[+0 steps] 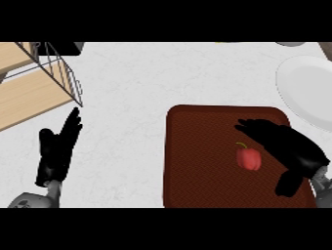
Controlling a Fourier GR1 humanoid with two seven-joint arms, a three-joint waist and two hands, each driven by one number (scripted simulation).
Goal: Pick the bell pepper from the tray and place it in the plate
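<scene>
A red bell pepper (249,158) with a green stem lies on the dark red tray (197,161), right of the tray's middle. My right hand (291,146) hovers over the tray just right of the pepper, fingers straight and pointing up-left, thumb hanging down below; it holds nothing. A white plate (317,93) lies at the right edge, beyond the tray's far right corner. At the lower left, my left hand (57,149) rests open on the white counter, fingers up.
A wooden board (17,93) and a wire rack (61,73) occupy the upper left. A grey dish (291,44) peeks in at the top right edge. White counter (155,78) lies between rack and plate.
</scene>
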